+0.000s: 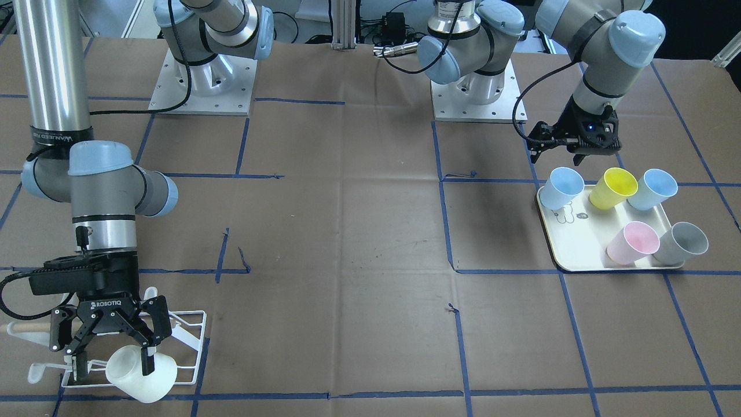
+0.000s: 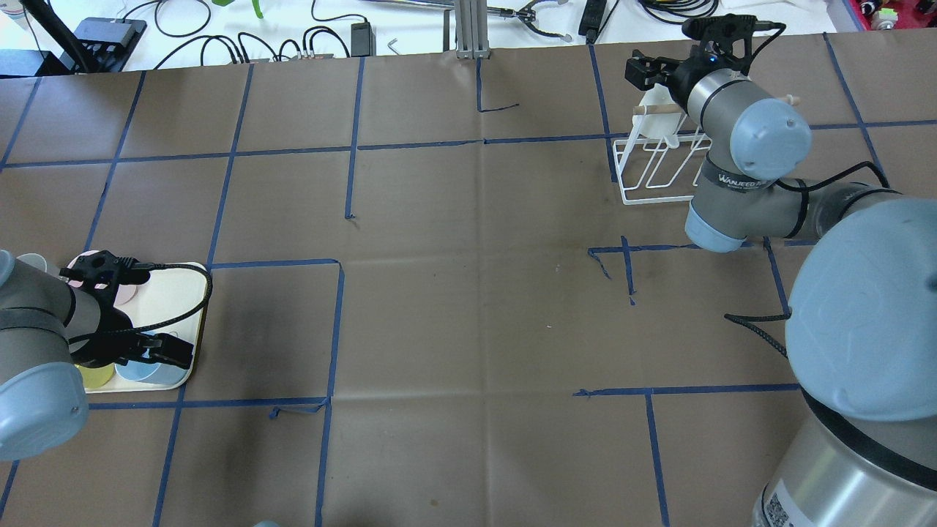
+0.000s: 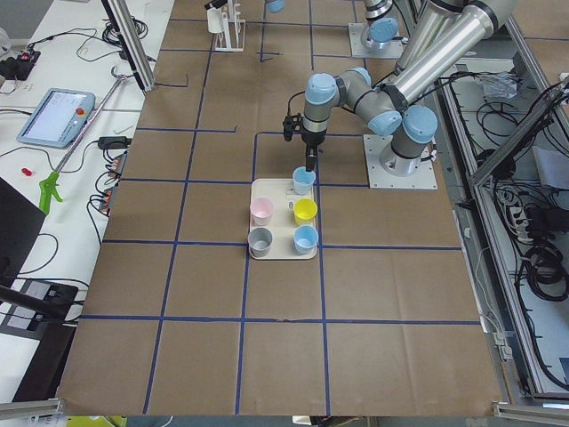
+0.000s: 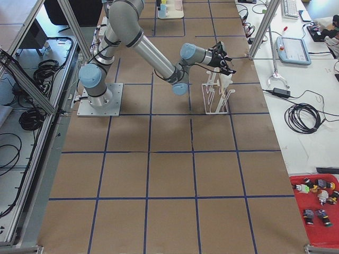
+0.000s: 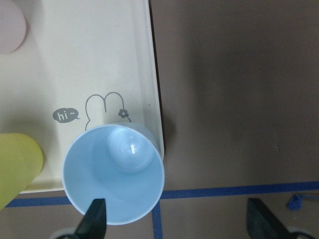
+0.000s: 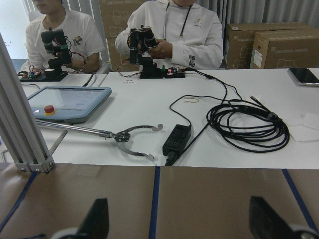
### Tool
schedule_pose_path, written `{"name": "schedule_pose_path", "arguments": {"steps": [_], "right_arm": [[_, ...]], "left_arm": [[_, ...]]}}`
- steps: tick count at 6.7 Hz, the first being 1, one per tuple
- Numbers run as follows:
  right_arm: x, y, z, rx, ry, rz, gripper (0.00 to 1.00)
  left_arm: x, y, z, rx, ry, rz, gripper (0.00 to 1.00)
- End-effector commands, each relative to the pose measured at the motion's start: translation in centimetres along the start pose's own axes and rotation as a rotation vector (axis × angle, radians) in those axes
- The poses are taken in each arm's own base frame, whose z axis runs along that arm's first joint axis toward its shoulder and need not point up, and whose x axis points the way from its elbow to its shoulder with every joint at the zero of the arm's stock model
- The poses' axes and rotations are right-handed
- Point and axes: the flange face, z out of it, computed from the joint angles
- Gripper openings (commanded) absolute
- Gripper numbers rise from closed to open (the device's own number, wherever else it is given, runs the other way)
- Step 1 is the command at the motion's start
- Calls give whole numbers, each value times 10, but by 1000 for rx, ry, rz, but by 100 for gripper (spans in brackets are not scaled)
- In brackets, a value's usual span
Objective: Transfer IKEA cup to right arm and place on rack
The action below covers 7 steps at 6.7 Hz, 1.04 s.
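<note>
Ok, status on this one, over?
Right gripper open over rack. White cup tilted on rack, one finger at its rim. Left gripper open above blue cup on tray. Nothing blocking seen.

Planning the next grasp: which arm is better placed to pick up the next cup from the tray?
Left. The open left pincer hangs over the light blue plastic cup on the cream tray; the right pincer is far off at the white wire rack.

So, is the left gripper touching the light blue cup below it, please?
No. In the left wrist view a left gripper finger overlaps the light blue cup's rim; the front view shows a gap.
</note>
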Motion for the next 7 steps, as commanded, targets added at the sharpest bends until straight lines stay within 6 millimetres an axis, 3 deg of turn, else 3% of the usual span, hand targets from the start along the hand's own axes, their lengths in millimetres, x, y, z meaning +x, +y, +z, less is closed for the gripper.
{"name": "schedule_pose_path", "arguments": {"steps": [1,2,3,4,5,6,7], "right_arm": [[-14,-29,-21,55,-10,-15,100],[-24,-47,-38,66,-22,7,100],[-31,-61,-57,46,-33,149,100],[-41,-78,-91,65,-52,262,100],[-52,-81,-117,75,-71,335,100],[-61,-74,-135,63,-85,424,100],[-66,-69,-154,62,-89,479,100]], "left_arm": [[-3,-5,20,-13,10,-1,99],[-6,-8,28,-29,20,-2,99],[-10,-13,30,-15,6,-5,88],[-10,-13,30,-20,6,-14,49],[-10,-13,28,-18,4,-13,20],[-12,-14,26,-12,0,-11,3],[-16,-20,16,6,-14,-7,0]]}}
